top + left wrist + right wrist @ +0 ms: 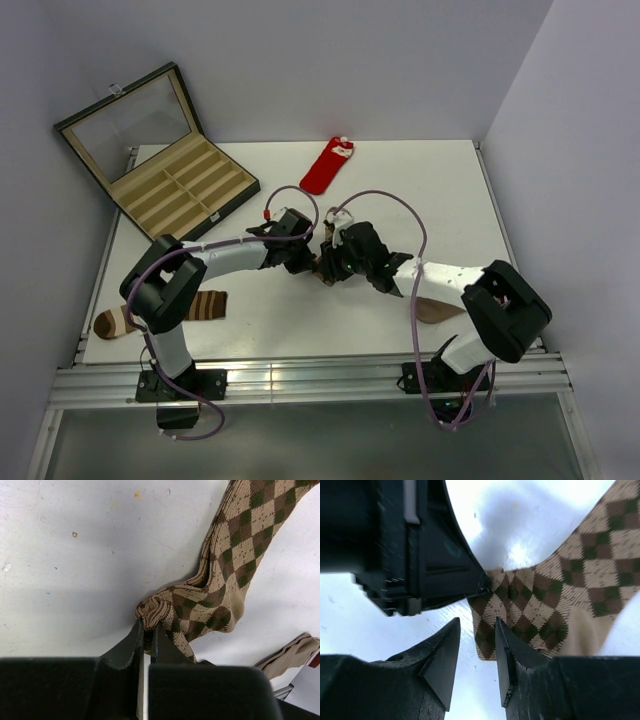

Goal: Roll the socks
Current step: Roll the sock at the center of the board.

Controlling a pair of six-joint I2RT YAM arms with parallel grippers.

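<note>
The argyle sock (235,555), tan with dark brown diamonds, lies on the white table between both arms. My left gripper (148,625) is shut on the sock's bunched, rolled-up end. My right gripper (477,620) stands open just beside it, facing the left gripper's black body (420,555). A corner of the argyle sock (560,595) lies at the right gripper's fingertips, unpinched. From above, the grippers (305,260) (333,266) meet at mid-table and cover most of that sock. The red sock (328,165) with a white cuff lies flat at the far edge, away from both grippers.
An open black case (160,150) with tan compartments sits at the far left corner. A brown-and-cream striped sock (160,312) lies near the left arm's base. A plain tan sock (435,310) lies partly under the right arm.
</note>
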